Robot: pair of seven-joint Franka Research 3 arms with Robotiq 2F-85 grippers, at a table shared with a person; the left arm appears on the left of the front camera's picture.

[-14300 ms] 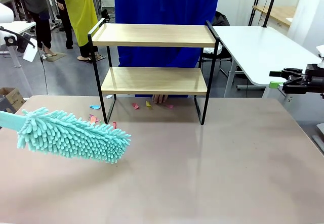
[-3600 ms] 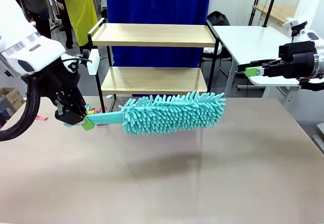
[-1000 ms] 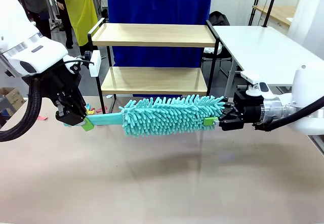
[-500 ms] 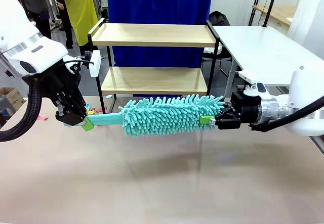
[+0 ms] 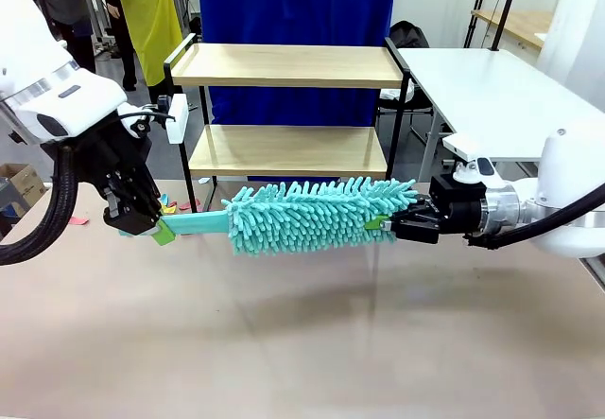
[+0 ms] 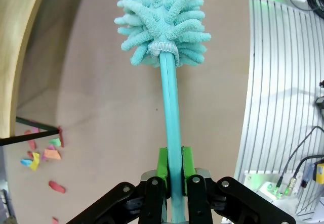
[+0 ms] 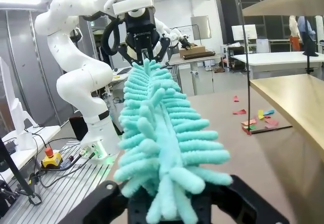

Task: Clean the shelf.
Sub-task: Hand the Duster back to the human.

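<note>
The table (image 5: 312,343) carries the shelf (image 5: 288,107) at its far edge, at 12 o'clock from the front camera. The shelf stands upright, both wood boards level and bare. Coloured scraps (image 5: 170,206) lie on the tabletop by its left legs.

The duster (image 5: 317,216) hangs above the table just in front of the shelf, not touching it. Its long axis runs from 9 o'clock to 3 o'clock, parallel to the boards, at roughly the height of the lower board's front edge.

The left gripper (image 5: 151,225) is clamped on the flat handle at the 9 o'clock end; the left wrist view shows both green pads (image 6: 161,163) pressed against the handle's sides. The right gripper (image 5: 383,222) meets the fluffy tip at the 3 o'clock end. Its fingers are sunk in the fibres, so a firm hold cannot be confirmed.

Judgement: the shelf lies toward 12 o'clock from both grippers, about equally near each. The duster must travel broadside toward 12 o'clock to reach a board. The boards look clear of scraps.
</note>
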